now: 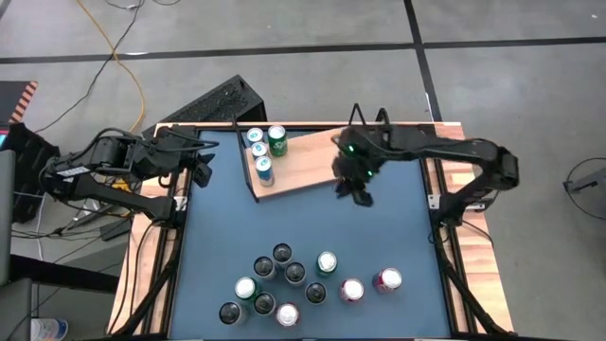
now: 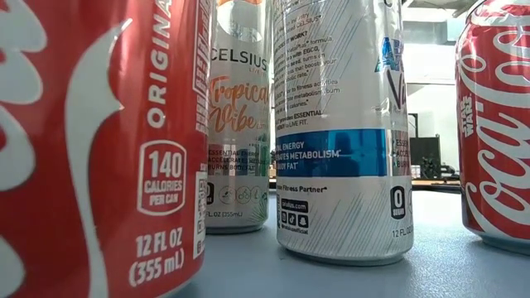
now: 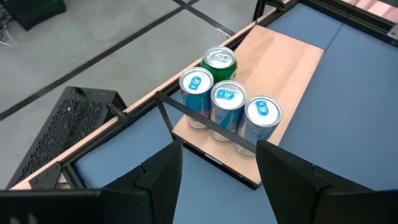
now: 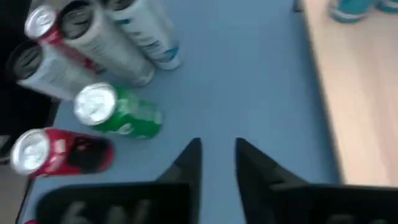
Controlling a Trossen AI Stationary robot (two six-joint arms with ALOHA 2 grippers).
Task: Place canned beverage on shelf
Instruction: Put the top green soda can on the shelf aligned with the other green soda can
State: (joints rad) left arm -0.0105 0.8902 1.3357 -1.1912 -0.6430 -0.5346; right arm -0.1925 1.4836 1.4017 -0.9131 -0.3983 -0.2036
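Observation:
The shelf (image 1: 308, 163), a light-wood board in a thin black wire frame, lies at the table's far middle. Several cans (image 1: 264, 152) stand upright on its left end: one green (image 3: 219, 62), the others blue-topped (image 3: 227, 99). Several more cans (image 1: 284, 279) stand on the blue tabletop near its near edge. My right gripper (image 1: 355, 189) hovers over the tabletop just off the shelf's near edge, empty, with a narrow gap between its fingers (image 4: 217, 162). It faces a green can (image 4: 121, 112) and a red can (image 4: 56, 152). My left gripper (image 3: 217, 168) (image 1: 202, 172) is open and empty, left of the shelf.
A black perforated stand (image 1: 213, 102) lies beyond the table's far left corner. Wooden rails (image 1: 445, 227) edge the tabletop. Blue tabletop (image 1: 312, 223) lies bare between the shelf and the near cluster. In the low view, red cans (image 2: 91, 149) and tall silver cans (image 2: 339, 132) fill the foreground.

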